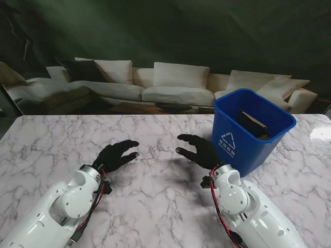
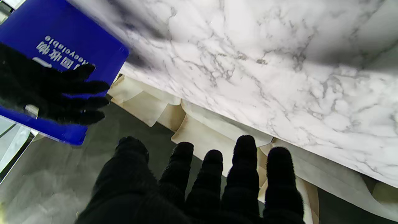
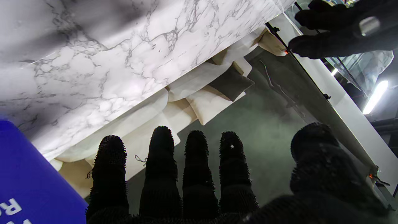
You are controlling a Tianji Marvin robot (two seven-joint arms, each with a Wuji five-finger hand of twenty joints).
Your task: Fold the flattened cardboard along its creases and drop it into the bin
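Hovering, left hand [image 1: 116,154]: your fingers [image 2: 245,161] spread, holding nothing, palm over the counter [image 1: 51,139].
Right hand [image 1: 199,150]: fingers [image 3: 160,149] apart, empty, just beside the bin [image 1: 235,142].
Cardboard [image 1: 252,123]: folded, dark, inside the bin.

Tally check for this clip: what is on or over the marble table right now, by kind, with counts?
Blue plastic recycling bin: 1
Dark folded cardboard piece inside the bin: 1
Black-gloved robot hand: 2, left robot hand and right robot hand, both open and holding nothing
Total: 4
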